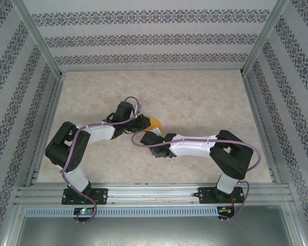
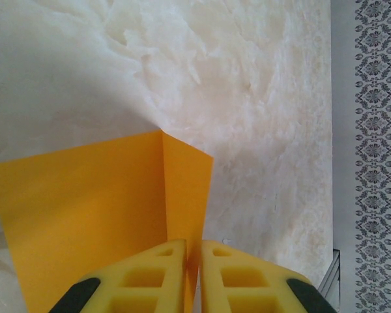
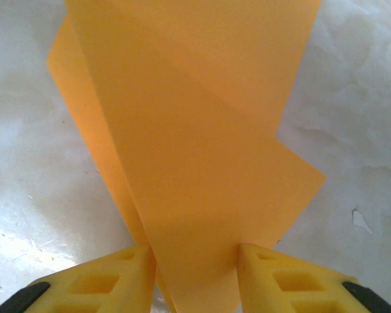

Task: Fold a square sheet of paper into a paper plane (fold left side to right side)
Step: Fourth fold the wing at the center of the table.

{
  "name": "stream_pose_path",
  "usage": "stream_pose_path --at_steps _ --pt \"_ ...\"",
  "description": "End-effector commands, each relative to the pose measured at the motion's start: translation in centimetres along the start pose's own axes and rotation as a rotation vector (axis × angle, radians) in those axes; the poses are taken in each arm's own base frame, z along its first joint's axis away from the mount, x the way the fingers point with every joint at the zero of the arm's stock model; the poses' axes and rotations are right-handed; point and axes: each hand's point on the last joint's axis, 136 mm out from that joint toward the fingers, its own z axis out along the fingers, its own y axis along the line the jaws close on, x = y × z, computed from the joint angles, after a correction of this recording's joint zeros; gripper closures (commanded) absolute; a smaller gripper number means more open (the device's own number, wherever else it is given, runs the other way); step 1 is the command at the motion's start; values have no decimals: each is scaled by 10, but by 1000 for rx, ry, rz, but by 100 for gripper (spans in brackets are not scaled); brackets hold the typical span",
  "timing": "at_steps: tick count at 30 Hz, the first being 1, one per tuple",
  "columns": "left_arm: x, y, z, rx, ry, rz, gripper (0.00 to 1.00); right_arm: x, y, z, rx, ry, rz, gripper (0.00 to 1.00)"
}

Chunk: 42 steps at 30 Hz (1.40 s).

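Top external view: orange paper point(image 1: 155, 123) sits at the middle of the table point(image 1: 205, 97).
Left gripper point(image 2: 193, 253): pinched closed on one edge of the paper.
Right gripper point(image 3: 195, 261): jaws apart, paper lying loosely between them.
Progress: probably midway; creased and layered, no dart shape yet.
Surroundings: pale marbled table, patterned walls point(image 1: 143, 41).
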Motion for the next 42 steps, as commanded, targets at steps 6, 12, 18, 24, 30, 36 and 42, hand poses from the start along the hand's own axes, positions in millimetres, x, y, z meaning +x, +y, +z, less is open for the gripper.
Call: stream_pose_path --at_steps 6,12,18,24,30,36,42 --pt "-7 -15 -8 0 -28 13 86 -4 0 0 24 -13 0 72" --pt "-7 -14 -10 -7 -32 14 86 -1 1 1 22 0 -3 84" --pt "-10 -12 -25 -48 -75 33 77 2 1 1 16 7 6 99" --pt "-19 -7 -54 -68 -136 28 69 6 -3 3 4 17 10 100" --pt "-23 9 -86 -107 -177 8 66 7 0 5 -66 23 24 100" --pt "-20 29 -113 -140 -210 -19 64 12 4 10 -145 47 48 100" --pt "-12 35 -123 -145 -189 -8 63 10 7 5 -268 39 105 100"
